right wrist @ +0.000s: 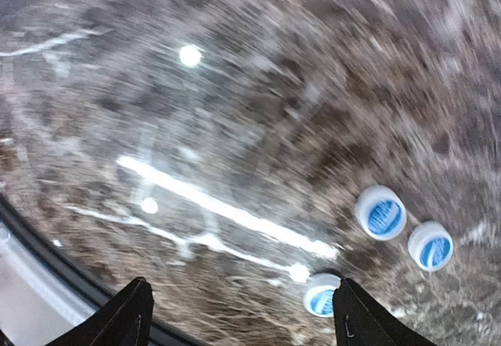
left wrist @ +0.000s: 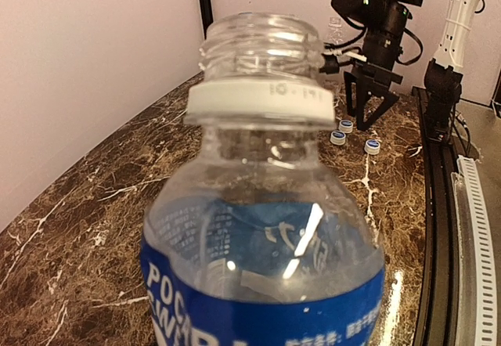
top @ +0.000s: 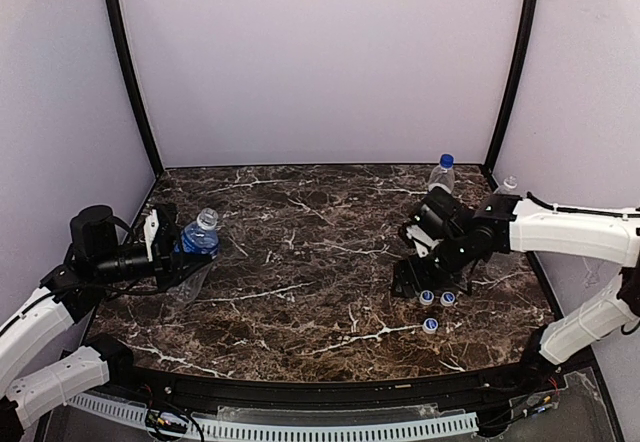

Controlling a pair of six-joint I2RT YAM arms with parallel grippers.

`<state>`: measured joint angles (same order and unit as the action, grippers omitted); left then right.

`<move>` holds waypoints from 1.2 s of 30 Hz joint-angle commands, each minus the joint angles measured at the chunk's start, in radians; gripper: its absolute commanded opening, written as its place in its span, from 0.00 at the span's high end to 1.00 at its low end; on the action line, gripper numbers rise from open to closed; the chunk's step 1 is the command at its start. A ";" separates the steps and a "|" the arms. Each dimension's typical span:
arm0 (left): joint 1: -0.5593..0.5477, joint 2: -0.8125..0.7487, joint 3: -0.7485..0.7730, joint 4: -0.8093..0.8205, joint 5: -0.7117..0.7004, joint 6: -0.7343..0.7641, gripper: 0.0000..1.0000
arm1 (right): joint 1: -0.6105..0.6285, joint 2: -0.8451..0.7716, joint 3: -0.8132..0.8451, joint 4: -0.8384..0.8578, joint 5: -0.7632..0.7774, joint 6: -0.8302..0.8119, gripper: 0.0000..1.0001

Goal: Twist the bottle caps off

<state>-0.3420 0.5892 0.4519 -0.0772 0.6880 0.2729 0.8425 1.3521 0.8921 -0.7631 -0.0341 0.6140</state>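
My left gripper point(top: 183, 259) is shut on a clear bottle with a dark blue label point(top: 199, 239), held tilted above the table's left side. In the left wrist view this bottle point(left wrist: 266, 236) fills the frame; its threaded neck point(left wrist: 262, 45) is bare, with only a white ring below it, and it hides my fingers. Three white-and-blue bottle caps point(top: 427, 297) point(top: 447, 298) point(top: 430, 325) lie loose on the right. My right gripper point(top: 408, 284) hangs open just left of them, fingers pointing down. In the right wrist view the nearest cap point(right wrist: 321, 293) lies beside the right fingertip point(right wrist: 352, 315), between the open fingers.
A clear bottle with a blue cap point(top: 442, 174) stands at the back right corner. Another clear bottle point(top: 507, 184) stands beside it, partly behind my right arm. The dark marble table point(top: 320, 252) ends in a black front rail point(top: 300, 387). Walls enclose three sides.
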 commanded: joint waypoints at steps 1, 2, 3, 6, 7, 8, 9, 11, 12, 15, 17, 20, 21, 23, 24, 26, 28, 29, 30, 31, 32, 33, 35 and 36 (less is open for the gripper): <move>0.005 -0.008 0.011 0.010 0.085 0.002 0.64 | 0.129 0.015 0.254 0.159 -0.130 -0.309 0.22; 0.004 -0.008 0.014 0.010 0.097 0.001 0.64 | 0.183 0.036 0.318 0.218 -0.169 -0.385 0.21; 0.004 -0.007 0.015 0.010 0.126 0.001 0.64 | 0.221 0.064 0.378 0.277 -0.216 -0.457 0.21; 0.005 0.002 0.029 0.010 0.186 -0.014 0.62 | 0.289 0.169 0.541 0.439 -0.341 -0.638 0.20; 0.005 0.006 0.033 0.008 0.211 -0.017 0.62 | 0.300 0.211 0.595 0.490 -0.381 -0.679 0.19; 0.004 0.007 0.040 0.005 0.220 -0.019 0.62 | 0.307 0.253 0.638 0.539 -0.412 -0.707 0.18; 0.003 0.011 0.045 -0.002 0.236 -0.019 0.62 | 0.309 0.289 0.680 0.588 -0.458 -0.718 0.18; 0.003 0.012 0.058 -0.018 0.251 -0.017 0.62 | 0.310 0.360 0.747 0.680 -0.518 -0.732 0.17; 0.002 0.013 0.066 -0.025 0.253 -0.017 0.62 | 0.312 0.399 0.767 0.723 -0.538 -0.729 0.16; 0.003 0.016 0.076 -0.030 0.265 -0.020 0.62 | 0.316 0.480 0.838 0.798 -0.571 -0.722 0.16; 0.003 0.019 0.075 -0.029 0.271 -0.021 0.61 | 0.320 0.522 0.882 0.803 -0.566 -0.723 0.16; 0.003 0.023 0.069 -0.012 0.276 -0.026 0.61 | 0.320 0.563 0.901 0.828 -0.563 -0.702 0.19; 0.003 0.024 0.067 -0.007 0.276 -0.029 0.61 | 0.319 0.576 0.901 0.837 -0.574 -0.692 0.21; 0.003 0.025 0.063 0.004 0.275 -0.033 0.61 | 0.320 0.601 0.904 0.846 -0.600 -0.671 0.26; 0.003 0.026 0.062 0.008 0.274 -0.034 0.61 | 0.320 0.612 0.909 0.845 -0.607 -0.661 0.30; 0.003 0.027 0.063 0.011 0.273 -0.040 0.61 | 0.321 0.625 0.913 0.838 -0.616 -0.650 0.42; 0.003 0.028 0.064 0.011 0.273 -0.043 0.61 | 0.320 0.629 0.909 0.839 -0.622 -0.647 0.53; 0.003 0.028 0.065 0.011 0.272 -0.043 0.61 | 0.321 0.630 0.906 0.839 -0.622 -0.647 0.56; 0.002 0.030 0.066 0.011 0.272 -0.044 0.61 | 0.320 0.629 0.902 0.838 -0.621 -0.648 0.61; 0.003 0.031 0.065 0.011 0.271 -0.043 0.61 | 0.320 0.628 0.900 0.836 -0.618 -0.648 0.66; 0.003 0.032 0.065 0.013 0.270 -0.043 0.61 | 0.320 0.628 0.900 0.831 -0.616 -0.649 0.71; 0.003 0.033 0.065 0.014 0.269 -0.044 0.61 | 0.318 0.627 0.901 0.824 -0.614 -0.648 0.76; 0.003 0.033 0.065 0.014 0.266 -0.047 0.61 | 0.314 0.618 0.900 0.812 -0.614 -0.642 0.87; 0.003 0.032 0.065 0.012 0.265 -0.049 0.58 | 0.310 0.610 0.897 0.807 -0.610 -0.635 0.94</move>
<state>-0.3424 0.6193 0.5053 -0.0814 0.9493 0.2375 1.1522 1.9778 1.7763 0.0525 -0.6289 -0.0383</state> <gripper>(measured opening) 0.396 0.249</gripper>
